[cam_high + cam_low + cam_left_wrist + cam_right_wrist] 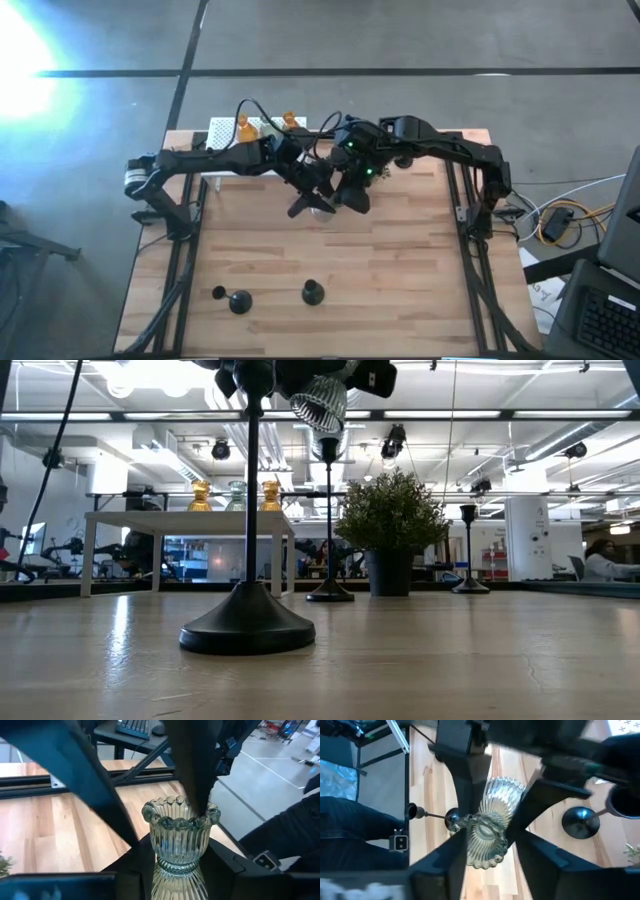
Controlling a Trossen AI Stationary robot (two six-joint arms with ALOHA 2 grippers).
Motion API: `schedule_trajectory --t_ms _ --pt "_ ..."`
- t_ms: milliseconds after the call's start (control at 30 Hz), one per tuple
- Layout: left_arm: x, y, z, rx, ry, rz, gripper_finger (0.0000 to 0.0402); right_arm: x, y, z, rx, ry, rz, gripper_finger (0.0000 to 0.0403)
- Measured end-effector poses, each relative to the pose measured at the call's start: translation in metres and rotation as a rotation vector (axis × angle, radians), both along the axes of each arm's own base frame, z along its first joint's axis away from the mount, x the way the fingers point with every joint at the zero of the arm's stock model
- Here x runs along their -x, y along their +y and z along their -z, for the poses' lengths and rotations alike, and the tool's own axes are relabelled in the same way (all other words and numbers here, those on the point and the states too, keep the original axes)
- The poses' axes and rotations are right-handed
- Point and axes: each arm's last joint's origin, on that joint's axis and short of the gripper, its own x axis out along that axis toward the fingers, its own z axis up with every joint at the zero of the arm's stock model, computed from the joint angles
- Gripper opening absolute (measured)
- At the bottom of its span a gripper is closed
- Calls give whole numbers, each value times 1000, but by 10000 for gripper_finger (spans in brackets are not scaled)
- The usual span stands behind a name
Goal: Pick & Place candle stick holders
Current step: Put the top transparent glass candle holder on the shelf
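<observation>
Clear ribbed glass candle stick holder (179, 845), squat with a beaded rim, hangs in the air between the two grippers over the middle of the light wooden table (400, 290), well apart from the white perforated box (225, 130) at the far edge. This looks like a hand-over from one arm to the other. In the left wrist view the left gripper (177, 880) has its dark fingers pressed against the holder's waist on both sides, so I judge it closed on the glass. In the right wrist view the right gripper (485, 850) flanks the holder's bulb with its jaws spread, and I cannot tell whether a pad touches; it seems to be letting go. Two amber glass holders (245, 127) already stand on the white box, while black stemmed holders (239, 301) wait far from it, near the front of the table. Next, the right arm should draw clear without knocking the glass, then the left should carry it toward the box and set it upright.
</observation>
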Motion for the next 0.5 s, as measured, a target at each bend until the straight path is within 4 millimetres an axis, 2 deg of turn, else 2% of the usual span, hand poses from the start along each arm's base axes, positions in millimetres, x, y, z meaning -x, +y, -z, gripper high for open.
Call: schedule_trajectory --t_ms 100,233,500 --pt "1 0 -1 1 10 -8 125 8 -1 -11 -14 11 20 193" --pt "10 0 -11 -17 3 -70 125 26 -1 -31 3 41 50 216" --pt "55 -1 -52 -179 -48 -327 125 78 2 -66 118 34 238 225"
